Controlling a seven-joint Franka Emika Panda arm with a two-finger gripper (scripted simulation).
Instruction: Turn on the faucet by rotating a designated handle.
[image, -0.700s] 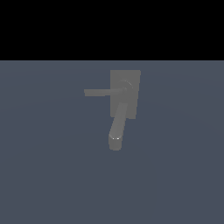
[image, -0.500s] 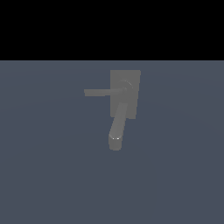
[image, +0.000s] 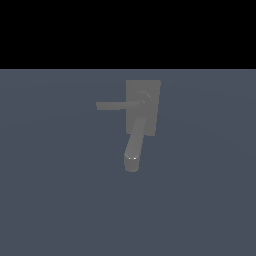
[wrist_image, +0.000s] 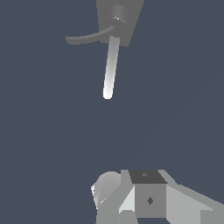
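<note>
The matte grey faucet (image: 142, 105) stands on a flat rectangular base plate on the dark floor. Its thick rounded spout (image: 134, 147) reaches toward the viewer. The handle (image: 115, 105), a thin flat bar, points from its round hub toward the exterior view's left. The wrist view shows the faucet (wrist_image: 118, 17), its spout (wrist_image: 110, 65) and its handle (wrist_image: 87, 38) some way ahead of the gripper. Only white and grey parts of my gripper (wrist_image: 144, 197) show at that picture's edge, well apart from the faucet. Its jaws cannot be made out. The gripper is out of the exterior view.
The faucet stands on a plain dark blue-grey floor (image: 60, 200). A black band fills the exterior view's upper part (image: 128, 30). Nothing else shows.
</note>
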